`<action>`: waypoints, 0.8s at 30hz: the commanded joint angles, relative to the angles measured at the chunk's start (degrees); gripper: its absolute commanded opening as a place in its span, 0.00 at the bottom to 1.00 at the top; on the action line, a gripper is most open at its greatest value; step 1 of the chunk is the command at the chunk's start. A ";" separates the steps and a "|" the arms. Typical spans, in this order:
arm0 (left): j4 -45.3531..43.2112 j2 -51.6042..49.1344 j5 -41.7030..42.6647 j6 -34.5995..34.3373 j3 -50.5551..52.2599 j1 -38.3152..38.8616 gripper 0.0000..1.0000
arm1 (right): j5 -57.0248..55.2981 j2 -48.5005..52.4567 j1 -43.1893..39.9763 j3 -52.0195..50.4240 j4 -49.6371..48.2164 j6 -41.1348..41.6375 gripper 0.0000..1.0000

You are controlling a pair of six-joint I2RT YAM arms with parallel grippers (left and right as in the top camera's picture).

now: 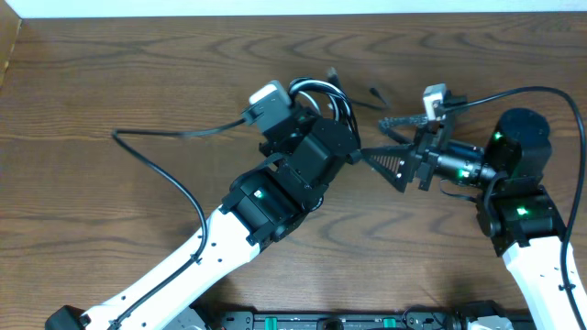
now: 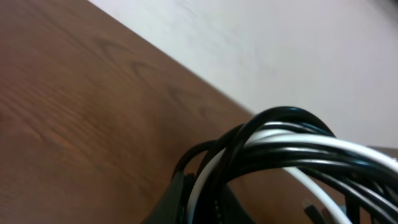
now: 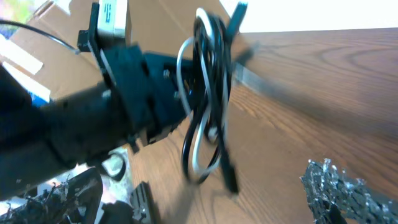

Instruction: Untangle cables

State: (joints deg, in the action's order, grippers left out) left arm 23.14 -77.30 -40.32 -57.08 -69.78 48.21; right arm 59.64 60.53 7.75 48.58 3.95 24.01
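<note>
The cables (image 1: 318, 90), one black and one white, are coiled together in a bundle. My left gripper (image 1: 323, 108) is shut on that bundle at the table's middle back. In the left wrist view the cables (image 2: 292, 146) arch up out of the shut gripper (image 2: 202, 202). In the right wrist view the cables (image 3: 205, 93) hang as a loop above the wood, a black plug dangling at the bottom. My right gripper (image 1: 374, 137) stands wide open just right of the bundle, touching nothing. Both textured fingers (image 3: 342, 190) of it show.
A thicker black arm cable (image 1: 160, 165) loops over the table at the left. A loose black cord end (image 1: 376, 93) lies right of the bundle. A black rail (image 1: 330, 321) runs along the front edge. Cardboard (image 3: 161, 25) stands behind the left arm.
</note>
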 commanded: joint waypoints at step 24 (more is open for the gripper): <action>2.05 0.24 32.65 17.66 -1.01 -13.11 0.07 | 9.90 -0.68 -4.00 0.09 -0.98 16.00 0.99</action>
State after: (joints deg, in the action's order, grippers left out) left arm 24.16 -77.30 -14.00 -39.13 -69.78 37.19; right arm 68.42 60.47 3.86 48.58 3.14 36.21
